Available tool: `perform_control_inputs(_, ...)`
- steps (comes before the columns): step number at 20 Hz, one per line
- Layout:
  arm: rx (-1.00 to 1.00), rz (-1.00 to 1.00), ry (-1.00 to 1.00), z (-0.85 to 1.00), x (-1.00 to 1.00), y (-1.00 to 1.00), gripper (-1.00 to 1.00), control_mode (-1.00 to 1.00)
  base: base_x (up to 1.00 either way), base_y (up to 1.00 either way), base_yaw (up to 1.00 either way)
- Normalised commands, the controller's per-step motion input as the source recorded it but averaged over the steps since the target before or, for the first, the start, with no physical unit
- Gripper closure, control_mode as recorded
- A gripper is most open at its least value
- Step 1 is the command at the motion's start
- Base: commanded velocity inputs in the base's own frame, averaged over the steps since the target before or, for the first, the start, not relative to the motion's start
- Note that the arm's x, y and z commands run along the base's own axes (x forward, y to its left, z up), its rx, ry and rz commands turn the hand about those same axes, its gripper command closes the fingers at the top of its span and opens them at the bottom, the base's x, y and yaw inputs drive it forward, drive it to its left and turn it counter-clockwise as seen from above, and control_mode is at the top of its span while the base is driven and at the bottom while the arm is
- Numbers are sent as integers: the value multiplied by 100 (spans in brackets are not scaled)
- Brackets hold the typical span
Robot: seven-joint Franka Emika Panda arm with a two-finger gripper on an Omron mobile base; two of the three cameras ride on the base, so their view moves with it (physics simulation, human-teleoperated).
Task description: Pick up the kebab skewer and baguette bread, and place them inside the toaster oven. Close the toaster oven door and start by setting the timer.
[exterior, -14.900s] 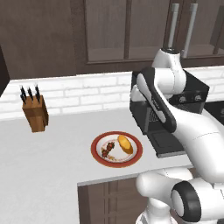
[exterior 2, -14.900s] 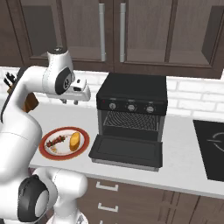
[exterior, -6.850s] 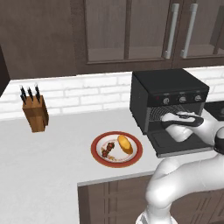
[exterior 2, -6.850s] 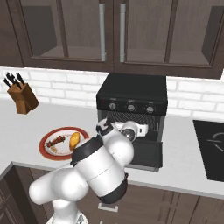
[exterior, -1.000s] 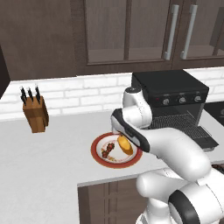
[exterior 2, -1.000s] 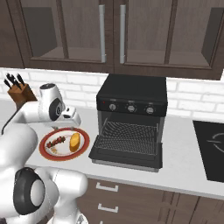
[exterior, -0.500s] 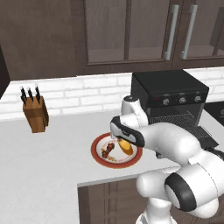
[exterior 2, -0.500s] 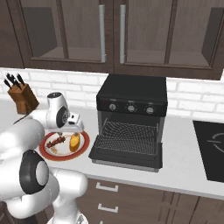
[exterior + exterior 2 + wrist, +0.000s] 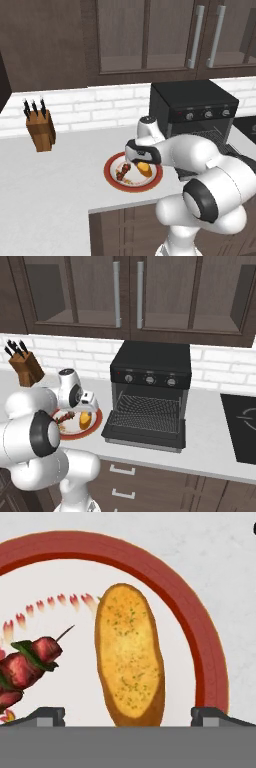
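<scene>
Hovering low over the red-rimmed plate (image 9: pixel 112 176), hand (image 9: pixel 128 714) spread fully wide and gripping nothing, fingertips (image 9: pixel 47 716) straddling the baguette bread (image 9: pixel 129 654). Lying on the plate's right half, the baguette bread; resting just left of it, the kebab skewer (image 9: pixel 27 662). Sitting on the white tabletop (image 9: pixel 55 190), the plate, left of the toaster oven (image 9: pixel 150 388). Hanging dropped open and flat, the toaster oven door (image 9: pixel 145 428), wire rack showing. Standing far left by the brick wall, a knife block (image 9: pixel 40 130)

Baguette bread (image 9: pixel 144 168) beside kebab skewer (image 9: pixel 123 171)
</scene>
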Motion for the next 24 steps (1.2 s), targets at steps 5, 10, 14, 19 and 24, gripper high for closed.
perform_control_inputs(5, 0, 0, 0, -20, 16, 0, -100, -100, 0, 0, 0)
perform_control_inputs(10, 0, 0, 0, -15, 25, 0, -100, -100, 0, 0, 0)
perform_control_inputs(14, 0, 0, 0, -24, 16, 0, -100, -100, 0, 0, 0)
perform_control_inputs(19, 0, 0, 0, -22, 6, 0, -100, -100, 0, 0, 0)
perform_control_inputs(24, 0, 0, 0, -17, 2, 0, -100, -100, 0, 0, 0)
